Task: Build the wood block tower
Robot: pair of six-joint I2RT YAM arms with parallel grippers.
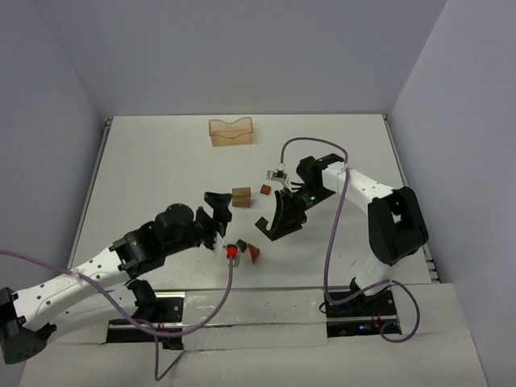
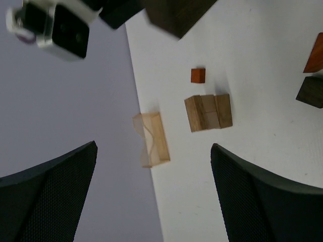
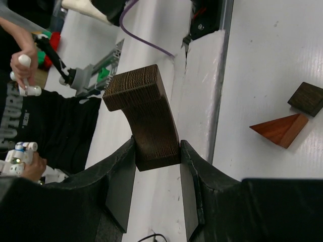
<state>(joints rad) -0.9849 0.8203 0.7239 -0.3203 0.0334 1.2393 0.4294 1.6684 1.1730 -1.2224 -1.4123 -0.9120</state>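
Presently, right fingers clamp one end of the dark curved block, aloft at five o'clock of the tan blocks; left fingers gape empty; this end-grip could let it pivot.

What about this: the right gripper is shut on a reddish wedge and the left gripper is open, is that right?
Not quite. The right gripper is shut on a dark brown block, not a reddish wedge; the right wrist view shows this, with the wedge lying unheld. The left gripper is open, as you said.
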